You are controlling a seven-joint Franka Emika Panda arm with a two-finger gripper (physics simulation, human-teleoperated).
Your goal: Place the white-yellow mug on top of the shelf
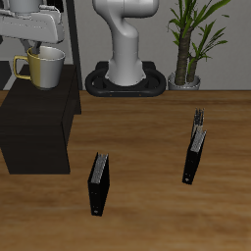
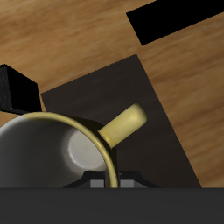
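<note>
While the tool (image 1: pixel 39 51) grips the white-yellow mug (image 1: pixel 44 67) by its rim, fingers closed on it, the mug hangs just above the shelf (image 1: pixel 37 123) top, handle outward

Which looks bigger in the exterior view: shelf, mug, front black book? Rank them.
1. Shelf, clearly largest.
2 and 3. Front black book and mug: alike in size, and the book sits nearer the camera, so no ranking.
</note>
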